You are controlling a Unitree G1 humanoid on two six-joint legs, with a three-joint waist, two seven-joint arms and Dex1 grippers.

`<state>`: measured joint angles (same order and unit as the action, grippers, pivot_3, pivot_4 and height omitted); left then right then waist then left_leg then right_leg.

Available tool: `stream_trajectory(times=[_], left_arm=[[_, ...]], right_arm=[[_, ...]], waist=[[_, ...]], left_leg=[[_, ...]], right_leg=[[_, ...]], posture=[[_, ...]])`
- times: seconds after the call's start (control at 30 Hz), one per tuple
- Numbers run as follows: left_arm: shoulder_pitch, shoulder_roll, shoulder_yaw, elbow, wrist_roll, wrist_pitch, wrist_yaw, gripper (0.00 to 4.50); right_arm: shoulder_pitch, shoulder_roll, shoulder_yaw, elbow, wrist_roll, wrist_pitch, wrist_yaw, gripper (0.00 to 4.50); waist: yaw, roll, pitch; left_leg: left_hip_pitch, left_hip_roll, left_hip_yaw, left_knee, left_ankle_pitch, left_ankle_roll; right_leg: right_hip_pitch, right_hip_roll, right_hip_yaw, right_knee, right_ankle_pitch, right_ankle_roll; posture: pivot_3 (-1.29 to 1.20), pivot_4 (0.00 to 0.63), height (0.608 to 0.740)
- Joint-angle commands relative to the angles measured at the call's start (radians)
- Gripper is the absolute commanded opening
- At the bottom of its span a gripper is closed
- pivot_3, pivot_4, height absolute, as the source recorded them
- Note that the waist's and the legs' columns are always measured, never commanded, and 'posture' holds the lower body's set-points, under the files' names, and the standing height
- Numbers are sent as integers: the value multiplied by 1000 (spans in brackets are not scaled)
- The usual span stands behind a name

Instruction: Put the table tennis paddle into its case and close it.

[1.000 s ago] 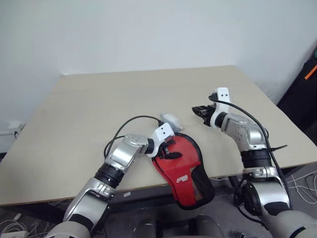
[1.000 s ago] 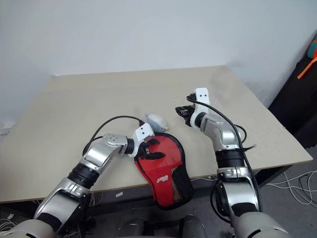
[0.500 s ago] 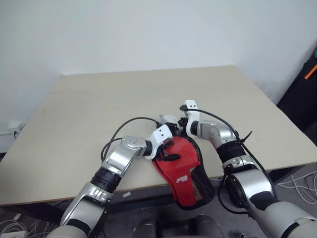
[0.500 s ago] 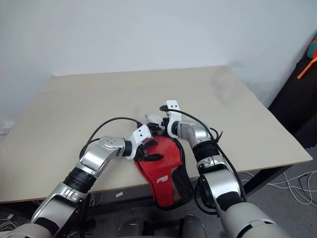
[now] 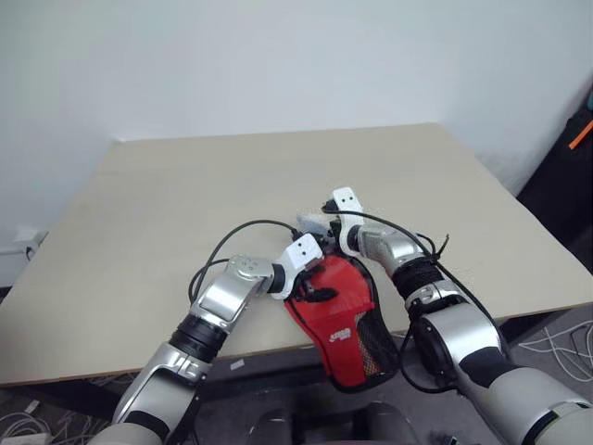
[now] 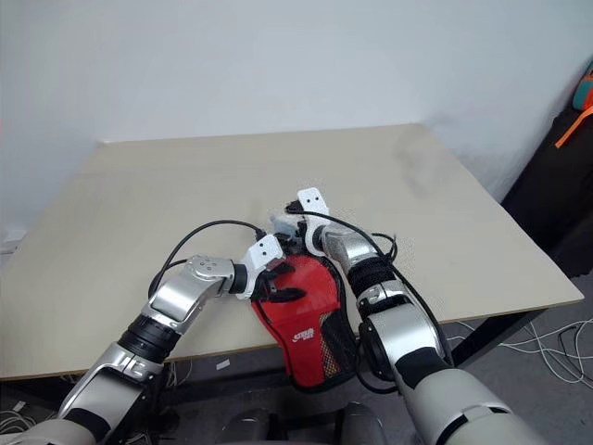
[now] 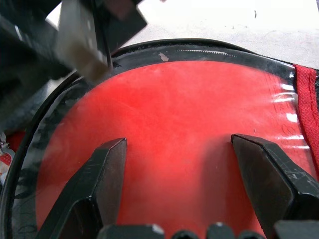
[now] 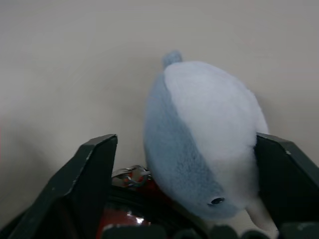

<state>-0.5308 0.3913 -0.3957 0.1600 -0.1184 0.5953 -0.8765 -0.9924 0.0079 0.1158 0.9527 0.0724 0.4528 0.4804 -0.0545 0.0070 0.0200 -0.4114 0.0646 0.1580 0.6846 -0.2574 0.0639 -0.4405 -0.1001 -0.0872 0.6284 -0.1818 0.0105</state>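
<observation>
Spanning a plush toy (image 8: 204, 144), right gripper (image 8: 187, 164) wide—left gripper (image 7: 177, 174) wide over case (image 7: 164, 124).

Silver arm shells are showing black joints, white wrist blocks and black fingers (image 7: 102, 186); black cables are looping alongside.

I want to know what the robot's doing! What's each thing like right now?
Case: lying at the table's front edge, narrow mesh end hanging off.
Paddle: inside the case, red showing through the clear panel.
Plush toy: lying on the table beside the case.
Left gripper: fingers open over the case.
Right gripper: fingers open around the plush toy.
</observation>
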Motion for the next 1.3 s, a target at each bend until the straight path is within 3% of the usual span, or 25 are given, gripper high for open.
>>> stream_trajectory(times=[0.03,0.27,0.37,0.73,1.07,1.3], left_arm=[[25,7,-36,50,44,52,13,3586],[22,1,-40,54,46,69,22,3586],[19,-5,-43,62,47,81,28,3586],[1,-32,-55,106,53,120,34,3586],[-1,-49,-52,124,43,146,30,3586],[-9,-60,-49,143,48,144,35,3586]], right_arm=[[-17,19,0,-16,-13,-21,-5,3096],[-12,20,-34,-60,-4,-34,-22,652],[6,6,-27,-103,-8,-14,-7,58],[188,-211,-67,-541,25,232,55,54],[322,-351,-152,-603,33,265,-53,54],[523,-543,-180,-908,119,354,111,54]], waist=[[0,0,-1],[0,0,-4],[1,0,-5],[11,0,-7],[21,1,-8],[36,3,-9]], left_leg=[[0,0,0,0,0,0],[0,0,0,0,0,0],[0,0,0,0,0,0],[0,-1,-5,0,0,0],[1,-2,-7,1,-1,2],[1,-2,-9,2,-5,10]], right_leg=[[0,0,0,0,0,0],[0,0,0,0,0,0],[0,0,0,0,0,0],[2,-2,-2,-2,-3,4],[5,-3,-4,-3,-3,4],[7,-4,-5,-4,-5,3]], posture=[[0,0,724],[0,0,724],[0,0,724],[0,0,724],[0,0,724],[0,0,724]])
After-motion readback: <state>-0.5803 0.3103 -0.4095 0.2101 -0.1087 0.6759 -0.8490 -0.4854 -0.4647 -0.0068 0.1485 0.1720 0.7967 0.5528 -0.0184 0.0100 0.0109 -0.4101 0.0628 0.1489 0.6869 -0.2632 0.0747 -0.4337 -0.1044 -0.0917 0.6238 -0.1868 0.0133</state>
